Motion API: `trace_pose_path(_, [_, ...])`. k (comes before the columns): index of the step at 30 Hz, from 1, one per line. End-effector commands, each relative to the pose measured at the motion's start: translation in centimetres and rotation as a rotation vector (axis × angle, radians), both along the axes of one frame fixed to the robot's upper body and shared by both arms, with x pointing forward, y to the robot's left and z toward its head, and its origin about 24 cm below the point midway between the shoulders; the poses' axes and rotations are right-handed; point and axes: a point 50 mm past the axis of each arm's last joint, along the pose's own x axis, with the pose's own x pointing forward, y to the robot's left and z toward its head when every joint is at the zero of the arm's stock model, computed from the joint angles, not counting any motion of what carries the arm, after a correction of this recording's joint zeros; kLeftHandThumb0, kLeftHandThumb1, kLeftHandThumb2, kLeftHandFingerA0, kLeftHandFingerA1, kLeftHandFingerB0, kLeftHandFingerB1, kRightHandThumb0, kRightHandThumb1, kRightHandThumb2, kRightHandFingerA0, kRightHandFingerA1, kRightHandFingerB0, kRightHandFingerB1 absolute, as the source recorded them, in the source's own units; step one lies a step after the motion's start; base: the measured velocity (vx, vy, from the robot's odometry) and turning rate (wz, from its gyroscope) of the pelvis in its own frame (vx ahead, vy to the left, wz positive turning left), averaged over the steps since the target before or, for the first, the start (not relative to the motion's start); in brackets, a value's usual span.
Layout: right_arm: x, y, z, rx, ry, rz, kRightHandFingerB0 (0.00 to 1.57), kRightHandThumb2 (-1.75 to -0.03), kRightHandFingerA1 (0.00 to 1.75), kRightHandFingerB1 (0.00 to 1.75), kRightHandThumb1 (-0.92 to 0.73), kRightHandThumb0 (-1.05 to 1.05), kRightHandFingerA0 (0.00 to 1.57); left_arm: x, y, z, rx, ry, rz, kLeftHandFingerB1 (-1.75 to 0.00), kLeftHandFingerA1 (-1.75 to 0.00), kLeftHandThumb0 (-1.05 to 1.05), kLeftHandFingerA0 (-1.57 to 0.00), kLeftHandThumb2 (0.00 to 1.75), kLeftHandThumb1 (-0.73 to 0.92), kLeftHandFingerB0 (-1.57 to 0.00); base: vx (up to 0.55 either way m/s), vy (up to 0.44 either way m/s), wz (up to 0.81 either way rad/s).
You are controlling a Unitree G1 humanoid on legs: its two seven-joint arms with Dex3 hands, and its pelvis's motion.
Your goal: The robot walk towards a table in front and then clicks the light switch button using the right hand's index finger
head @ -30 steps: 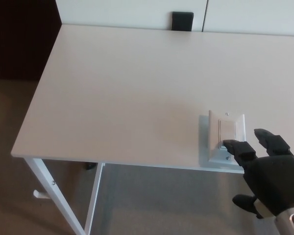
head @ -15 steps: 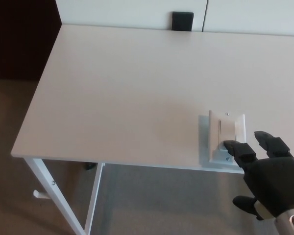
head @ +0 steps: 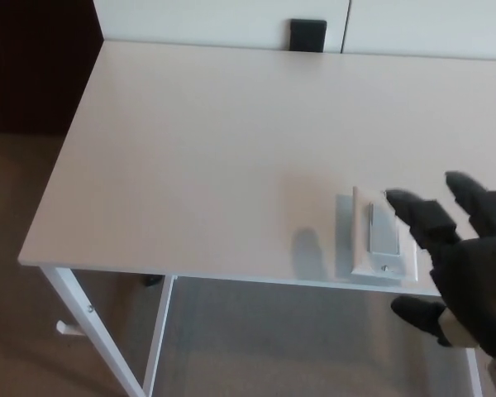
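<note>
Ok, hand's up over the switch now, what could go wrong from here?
1. The light switch sits right at the table's near edge, so an off-centre push could slide it off.
2. The right hand is open, its fingers spread; the second finger could catch the plate's far side instead of the rocker.
3. The index finger covers the switch's upper part, so the contact point is hard to judge from this head view.

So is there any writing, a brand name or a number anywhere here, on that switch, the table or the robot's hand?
None can be read.
Light switch: plain white plate, no lettering visible.
Table: bare pale top, no markings.
Right hand: all black, no logo or label showing.
Black block at the table's far edge: dark and blank, too small to tell if anything is printed on it.
</note>
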Motion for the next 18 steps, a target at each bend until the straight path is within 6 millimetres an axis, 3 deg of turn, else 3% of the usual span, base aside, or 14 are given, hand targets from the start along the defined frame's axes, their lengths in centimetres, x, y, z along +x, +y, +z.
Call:
trace_pose_path(1, [-2.1, 0.1, 1.6, 0.095, -0.032, 0.058, 0.11, -0.81, 0.19, 0.4, -0.43, -0.65, 0.0, 0.3, 0.4, -0.3, 0.018, 0.015, -0.013, -0.38, -0.42, -0.1, -0.49, 0.57, 0.6, -0.37, 0.0, 0.0, 0.0])
trace_pose_path(5, [-3.5, -0.8, -1.7, 0.121, 0.083, 0.048, 0.15, -0.78, 0.21, 0.41, -0.44, -0.65, 0.05, 0.2, 0.5, -0.4, 0.02, 0.03, -0.012, -0.38, -0.41, -0.09, -0.48, 0.57, 0.6, -0.37, 0.0, 0.0, 0.0])
trace_pose_path(6, [-4.0, -1.1, -2.6, 0.12, 0.128, 0.036, 0.2, -0.58, 0.32, 0.31, -0.54, -0.65, 0.0, 0.1, 0.5, -0.4, 0.029, 0.034, -0.022, -0.38, -0.41, -0.1, -0.47, 0.57, 0.6, -0.37, 0.0, 0.0, 0.0])
trace_pose_path(7, [-4.4, -1.4, -3.4, 0.129, 0.17, 0.026, 0.15, -0.77, 0.23, 0.41, -0.44, -0.65, 0.06, 0.1, 0.4, -0.4, 0.027, 0.037, -0.022, -0.38, -0.41, -0.11, -0.47, 0.57, 0.6, -0.37, 0.0, 0.0, 0.0])
trace_pose_path(8, [-4.5, -1.5, -3.6, 0.133, 0.18, 0.024, 0.15, -0.77, 0.23, 0.41, -0.44, -0.65, 0.06, 0.2, 0.4, -0.3, 0.024, 0.037, -0.021, -0.38, -0.41, -0.11, -0.47, 0.57, 0.6, -0.37, 0.0, 0.0, 0.0])
trace_pose_path(10, [-6.2, -2.5, -6.7, 0.238, 0.277, 0.009, 0.16, -0.75, 0.3, 0.43, -0.42, -0.62, 0.05, 0.2, 0.4, -0.3, 0.018, 0.034, -0.021, -0.4, -0.42, -0.15, -0.46, 0.59, 0.56, -0.37, 0.0, 0.0, 0.0])
trace_pose_path(14, [-8.2, -3.5, -9.6, 0.301, 0.39, -0.015, 0.17, -0.72, 0.4, 0.42, -0.42, -0.58, 0.04, 0.3, 0.4, -0.5, 0.019, 0.031, -0.021, -0.38, -0.41, -0.12, -0.49, 0.57, 0.59, -0.37, 0.0, 0.0, 0.0])
trace_pose_path(15, [-8.6, -3.7, -10.3, 0.315, 0.425, -0.02, 0.01, -0.89, 0.55, 0.48, -0.35, -0.31, 0.05, 0.4, 0.5, -0.5, 0.018, 0.029, -0.022, -0.4, -0.42, -0.17, -0.45, 0.59, 0.56, -0.36, 0.0, 0.0, 0.0])
trace_pose_path(16, [-9.1, -4.0, -11.1, 0.331, 0.463, -0.026, 0.01, -0.89, 0.55, 0.48, -0.35, -0.31, 0.05, 0.4, 0.5, -0.4, 0.017, 0.026, -0.024, -0.4, -0.42, -0.17, -0.45, 0.59, 0.56, -0.36, 0.0, 0.0, 0.0])
trace_pose_path(17, [-9.4, -4.3, -11.8, 0.336, 0.49, -0.034, 0.16, -0.72, 0.42, 0.42, -0.43, -0.58, 0.04, 0.4, 0.5, -0.4, 0.016, 0.025, -0.024, -0.4, -0.42, -0.17, -0.45, 0.59, 0.56, -0.36, 0.0, 0.0, 0.0])
trace_pose_path(18, [-9.5, -4.6, -12.4, 0.337, 0.514, -0.044, 0.18, -0.71, 0.44, 0.42, -0.44, -0.61, 0.05, 0.5, 0.5, -0.4, 0.015, 0.024, -0.021, -0.4, -0.42, -0.16, -0.45, 0.59, 0.55, -0.36, 0.0, 0.0, 0.0])
